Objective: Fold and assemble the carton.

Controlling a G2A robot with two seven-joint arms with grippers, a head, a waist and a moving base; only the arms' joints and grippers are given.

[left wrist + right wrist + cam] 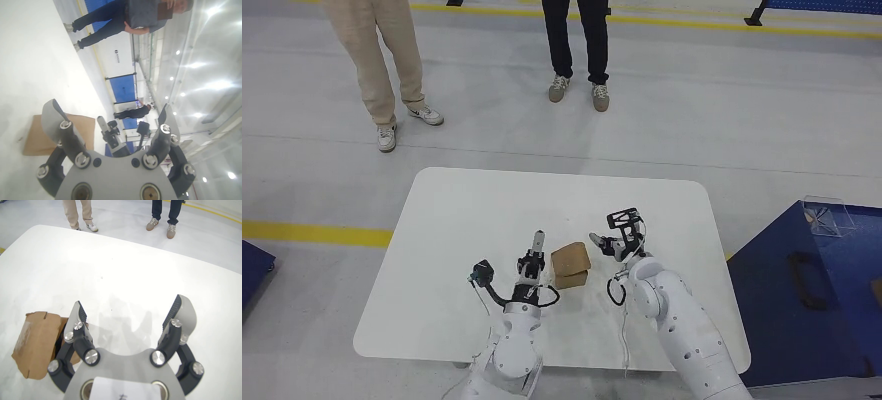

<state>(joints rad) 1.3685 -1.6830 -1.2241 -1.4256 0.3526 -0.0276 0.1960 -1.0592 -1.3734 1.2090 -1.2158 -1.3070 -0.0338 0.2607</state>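
From the top, the carton was spotted part-folded and unheld near the middle of the table; at the left wrist, the left gripper was spread wide and empty; at the right wrist, the right gripper likewise, an end flap judged unclosed.

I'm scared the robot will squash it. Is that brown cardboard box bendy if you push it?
Probably bendy: the carton is thin cardboard with slotted flaps, so its sides would likely give under a squeeze. It looks hollow and light, so a push would likely slide it across the smooth table rather than tip it.
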